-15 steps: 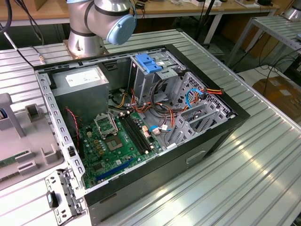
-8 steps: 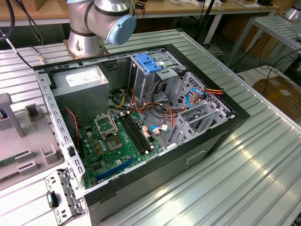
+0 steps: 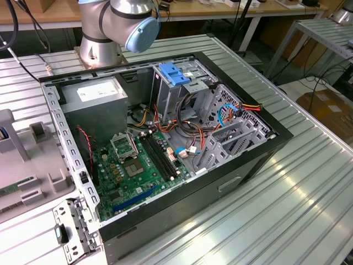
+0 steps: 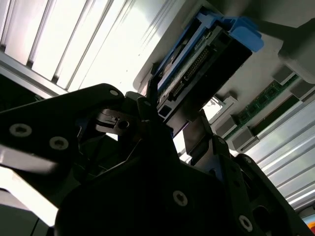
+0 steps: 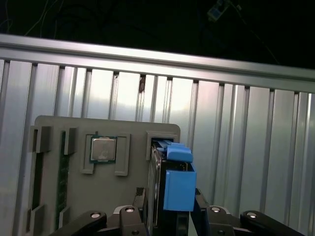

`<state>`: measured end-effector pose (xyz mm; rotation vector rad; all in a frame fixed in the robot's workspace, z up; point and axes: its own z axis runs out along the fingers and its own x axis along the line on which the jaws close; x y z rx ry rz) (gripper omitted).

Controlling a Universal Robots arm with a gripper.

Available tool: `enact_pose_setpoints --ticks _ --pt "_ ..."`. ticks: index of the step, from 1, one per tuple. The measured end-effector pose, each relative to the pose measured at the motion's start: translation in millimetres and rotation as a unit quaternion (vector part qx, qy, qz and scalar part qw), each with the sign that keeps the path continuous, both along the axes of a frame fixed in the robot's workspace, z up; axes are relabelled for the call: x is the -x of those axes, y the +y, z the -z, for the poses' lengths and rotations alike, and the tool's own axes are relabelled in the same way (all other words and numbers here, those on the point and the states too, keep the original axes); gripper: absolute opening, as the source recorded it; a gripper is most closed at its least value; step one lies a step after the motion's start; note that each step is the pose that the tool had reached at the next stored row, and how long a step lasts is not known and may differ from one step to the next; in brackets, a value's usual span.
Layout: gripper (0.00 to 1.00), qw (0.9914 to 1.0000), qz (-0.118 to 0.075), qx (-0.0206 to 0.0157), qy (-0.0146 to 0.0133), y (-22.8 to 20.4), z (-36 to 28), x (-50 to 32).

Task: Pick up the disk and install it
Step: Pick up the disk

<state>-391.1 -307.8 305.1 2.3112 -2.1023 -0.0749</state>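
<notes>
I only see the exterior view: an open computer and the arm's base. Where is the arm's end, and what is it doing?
Observer: In the first wrist view the tool is right at the disk.
Visitor: Where does the disk sit?
Observer: It stands on edge in a slot of a grey tray.
Visitor: Is anything else in that tray?
Observer: A square chip lies flat in its own pocket beside the disk.
</notes>
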Motion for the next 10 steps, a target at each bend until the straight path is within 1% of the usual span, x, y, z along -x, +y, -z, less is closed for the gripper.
enact_pose_setpoints --ticks 3,10 --pt "0.48 1.0 0.0 0.0 -0.0001 0.0 1.8 0.0" --pt "0.48 1.0 0.0 0.0 0.0 0.0 9.3 0.2"
